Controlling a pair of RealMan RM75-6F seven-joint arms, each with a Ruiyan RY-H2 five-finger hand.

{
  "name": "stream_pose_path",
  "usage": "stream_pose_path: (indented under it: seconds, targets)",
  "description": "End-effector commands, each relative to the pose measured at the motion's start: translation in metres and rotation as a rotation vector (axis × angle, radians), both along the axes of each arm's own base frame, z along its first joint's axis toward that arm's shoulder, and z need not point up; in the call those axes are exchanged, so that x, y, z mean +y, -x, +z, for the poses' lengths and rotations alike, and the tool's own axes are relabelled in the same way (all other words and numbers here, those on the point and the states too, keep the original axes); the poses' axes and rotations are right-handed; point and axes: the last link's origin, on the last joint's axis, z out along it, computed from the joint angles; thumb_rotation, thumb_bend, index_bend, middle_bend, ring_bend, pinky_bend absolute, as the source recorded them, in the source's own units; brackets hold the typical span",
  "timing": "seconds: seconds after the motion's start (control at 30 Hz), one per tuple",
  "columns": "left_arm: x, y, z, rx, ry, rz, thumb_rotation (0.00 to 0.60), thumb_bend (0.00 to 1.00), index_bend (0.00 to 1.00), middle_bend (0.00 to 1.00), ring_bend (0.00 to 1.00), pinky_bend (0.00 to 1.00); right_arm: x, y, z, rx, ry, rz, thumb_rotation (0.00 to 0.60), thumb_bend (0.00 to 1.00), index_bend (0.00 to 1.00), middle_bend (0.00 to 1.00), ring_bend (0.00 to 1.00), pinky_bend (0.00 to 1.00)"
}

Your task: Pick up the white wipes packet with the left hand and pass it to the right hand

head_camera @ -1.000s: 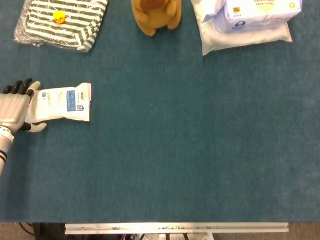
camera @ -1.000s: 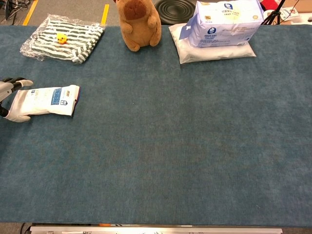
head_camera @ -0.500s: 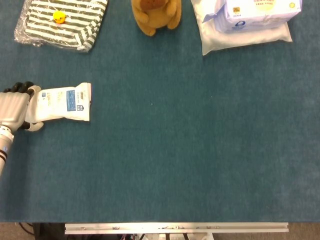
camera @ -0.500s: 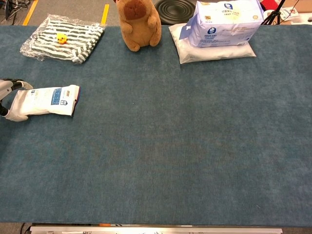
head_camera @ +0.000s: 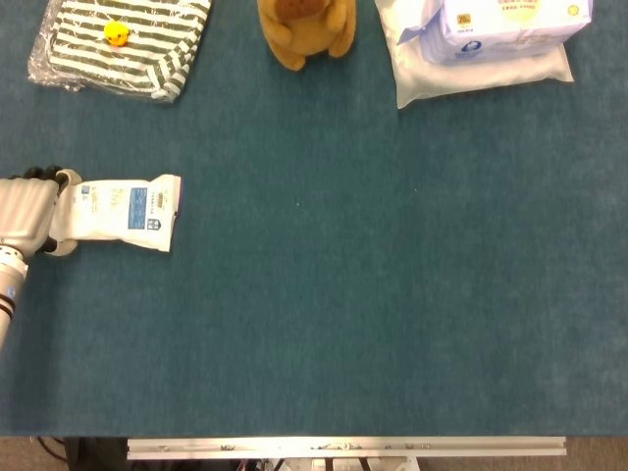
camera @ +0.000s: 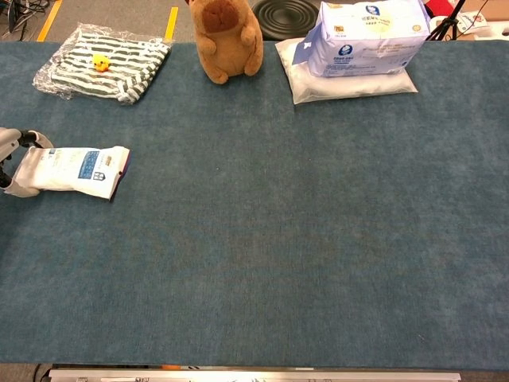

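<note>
The wipes packet (head_camera: 120, 213) lies near the left edge of the counter (head_camera: 392, 294), its left end gripped by the left robot hand (head_camera: 29, 214), fingers and thumb closed round it. It seems barely raised, though that is hard to judge. Lifting and passing remain; the right robot hand is out of sight.

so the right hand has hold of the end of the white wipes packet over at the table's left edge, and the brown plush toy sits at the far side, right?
Not quite: it is the left hand, not the right, that grips the end of the white wipes packet at the table's left edge; the head view shows this. The right hand appears in neither view. The brown plush toy does sit at the far side.
</note>
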Motion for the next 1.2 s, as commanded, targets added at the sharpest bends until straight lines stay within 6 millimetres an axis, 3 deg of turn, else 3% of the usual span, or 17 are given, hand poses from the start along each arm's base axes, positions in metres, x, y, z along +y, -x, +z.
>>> stream_pose_path:
  seconds: [0.03, 0.6, 0.87, 1.2]
  targets:
    - [-0.001, -0.002, 0.001, -0.011, -0.010, -0.012, 0.600, 0.16, 0.34, 0.30, 0.28, 0.42, 0.000, 0.000, 0.000, 0.000, 0.000, 0.001, 0.600, 0.13, 0.33, 0.26, 0.16, 0.32]
    - [-0.007, -0.029, 0.014, -0.201, -0.035, 0.022, 0.600, 0.16, 0.40, 0.36, 0.34, 0.49, -0.003, -0.007, -0.002, -0.009, -0.006, 0.028, 0.600, 0.13, 0.33, 0.26, 0.16, 0.32]
    - [-0.003, -0.050, 0.009, -0.223, -0.014, -0.010, 0.600, 0.16, 0.40, 0.36, 0.34, 0.49, -0.016, -0.030, -0.012, -0.035, -0.051, 0.108, 0.600, 0.13, 0.33, 0.26, 0.16, 0.32]
    - [0.008, -0.086, -0.005, -0.244, -0.009, -0.090, 0.600, 0.16, 0.40, 0.36, 0.34, 0.49, -0.039, -0.075, -0.046, -0.073, -0.162, 0.245, 0.600, 0.13, 0.33, 0.26, 0.16, 0.32]
